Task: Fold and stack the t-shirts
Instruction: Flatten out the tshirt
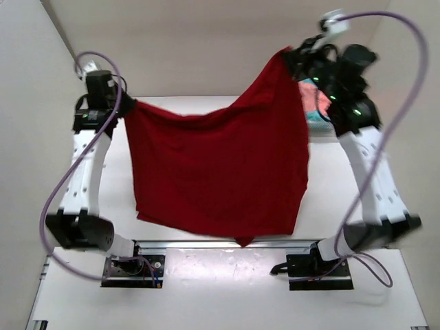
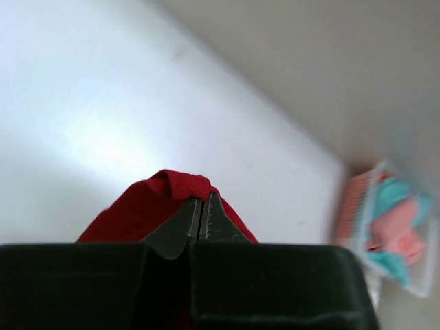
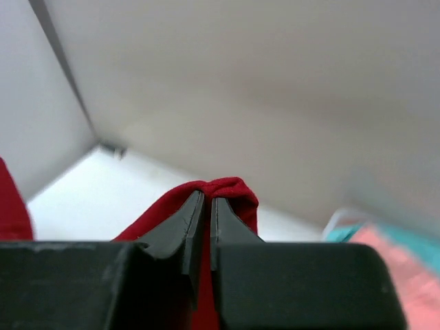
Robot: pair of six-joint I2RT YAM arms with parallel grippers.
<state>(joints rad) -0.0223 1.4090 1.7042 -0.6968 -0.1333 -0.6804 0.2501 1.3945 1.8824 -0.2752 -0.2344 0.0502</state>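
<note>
Left gripper (image 2: 203, 201) and right gripper (image 3: 207, 197) pinch dark red t-shirt (image 1: 220, 165) over white table (image 1: 227, 276); beige walls (image 1: 206, 41)

Large dark red t-shirt (image 1: 220, 172) hanging spread like a curtain at centre, top corners pinched at 10 and 1 o'clock, right corner higher. Salmon pink t-shirt (image 1: 306, 94) and teal t-shirt (image 1: 322, 103) crumpled together at 2 o'clock.

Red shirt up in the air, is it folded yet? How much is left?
Not yet. Nothing looks folded or stacked. The left gripper and right gripper each pinch a top corner of the red shirt, holding it spread above the table. Left to do: fold it, then fold the pink shirt and teal shirt lying in the basket, and stack all three.
</note>
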